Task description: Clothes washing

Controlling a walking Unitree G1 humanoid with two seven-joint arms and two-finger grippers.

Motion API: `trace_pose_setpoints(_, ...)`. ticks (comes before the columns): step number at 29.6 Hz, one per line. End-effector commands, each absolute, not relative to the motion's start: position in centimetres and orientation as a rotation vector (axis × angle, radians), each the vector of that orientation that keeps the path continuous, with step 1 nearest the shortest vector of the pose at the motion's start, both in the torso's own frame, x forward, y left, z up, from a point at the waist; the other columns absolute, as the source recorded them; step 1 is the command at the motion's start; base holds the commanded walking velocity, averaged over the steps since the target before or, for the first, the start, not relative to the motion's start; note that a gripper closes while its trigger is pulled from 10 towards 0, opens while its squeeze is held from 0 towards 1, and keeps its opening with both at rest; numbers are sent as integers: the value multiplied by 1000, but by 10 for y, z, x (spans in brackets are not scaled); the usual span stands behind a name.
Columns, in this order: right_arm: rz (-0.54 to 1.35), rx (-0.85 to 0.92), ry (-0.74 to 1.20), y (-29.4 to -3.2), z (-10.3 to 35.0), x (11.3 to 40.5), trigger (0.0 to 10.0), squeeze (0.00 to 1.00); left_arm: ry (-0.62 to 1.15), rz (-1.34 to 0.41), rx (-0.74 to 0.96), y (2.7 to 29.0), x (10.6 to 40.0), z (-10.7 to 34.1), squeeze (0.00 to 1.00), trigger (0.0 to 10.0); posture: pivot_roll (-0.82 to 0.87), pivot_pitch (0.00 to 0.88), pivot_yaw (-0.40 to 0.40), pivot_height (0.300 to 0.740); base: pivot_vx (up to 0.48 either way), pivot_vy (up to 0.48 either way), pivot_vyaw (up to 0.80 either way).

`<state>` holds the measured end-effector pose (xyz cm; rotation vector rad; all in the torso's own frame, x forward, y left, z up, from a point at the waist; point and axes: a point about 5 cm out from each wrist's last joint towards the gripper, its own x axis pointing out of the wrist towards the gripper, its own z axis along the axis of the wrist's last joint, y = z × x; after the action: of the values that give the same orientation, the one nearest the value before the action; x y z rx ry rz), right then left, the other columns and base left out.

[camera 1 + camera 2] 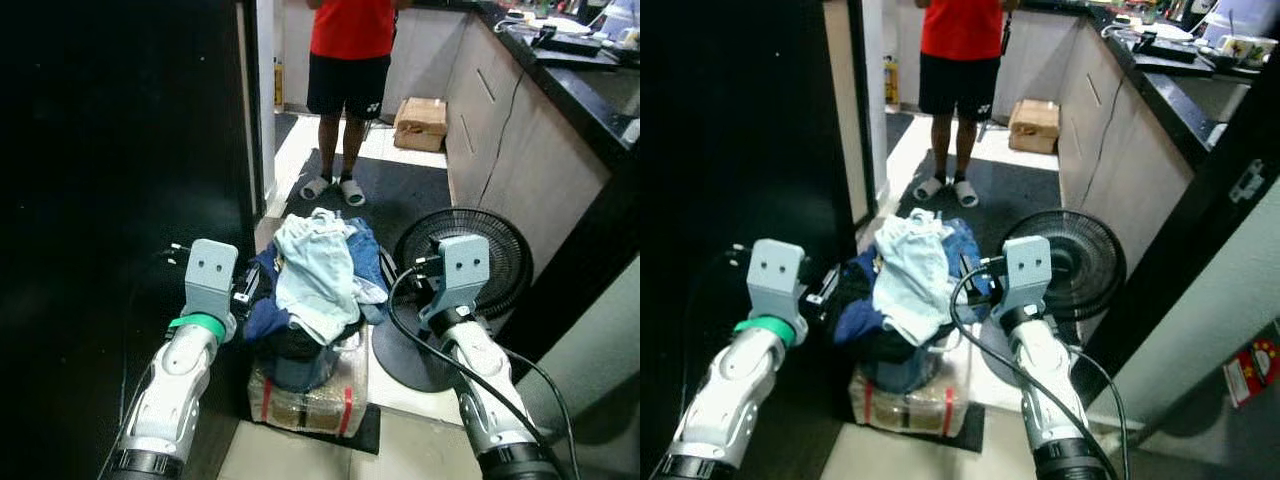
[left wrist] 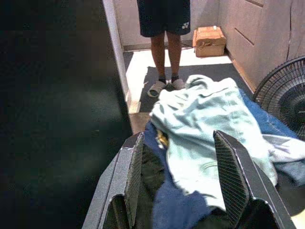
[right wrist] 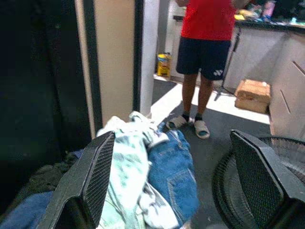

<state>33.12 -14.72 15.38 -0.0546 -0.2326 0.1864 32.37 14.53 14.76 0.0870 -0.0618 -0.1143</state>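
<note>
Clothes pile (image 1: 318, 285), pale green shirt over denim and navy, left gripper (image 2: 178, 179) and right gripper (image 3: 178, 179) both spread wide

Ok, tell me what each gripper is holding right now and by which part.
Nothing is held. The left gripper and right gripper are both open, flanking the pile of clothes without closing on it.

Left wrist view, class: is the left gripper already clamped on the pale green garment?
No. The left gripper is open, its fingers apart above the pale green garment.
</note>
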Motion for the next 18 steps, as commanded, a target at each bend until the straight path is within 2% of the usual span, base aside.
trace_pose_setpoints(1,179,-49,-211,-147,146,330,10000,0,-53,-125,64,142,325,145,0,10000,30,37,7,740,0,0,0)
trace_pose_setpoints(8,139,-40,-187,-146,139,329,10000,0,-24,-174,-12,129,326,135,0,10000,-11,54,18,740,0,0,0)
trace_pose_setpoints(12,109,-36,-166,-149,135,330,10000,0,3,-177,8,124,327,126,0,10000,-22,56,26,740,0,0,0)
trace_pose_setpoints(15,39,-63,-104,-162,118,329,10000,0,64,-178,83,120,329,105,0,10000,-35,57,37,740,0,0,0)
trace_pose_setpoints(17,-88,-52,8,-187,90,321,10000,0,198,-159,130,131,323,71,0,10000,-59,58,55,740,0,0,0)
trace_pose_setpoints(18,-88,-52,8,-187,90,321,10000,0,198,-159,130,131,323,71,0,10000,-59,58,55,740,0,0,0)
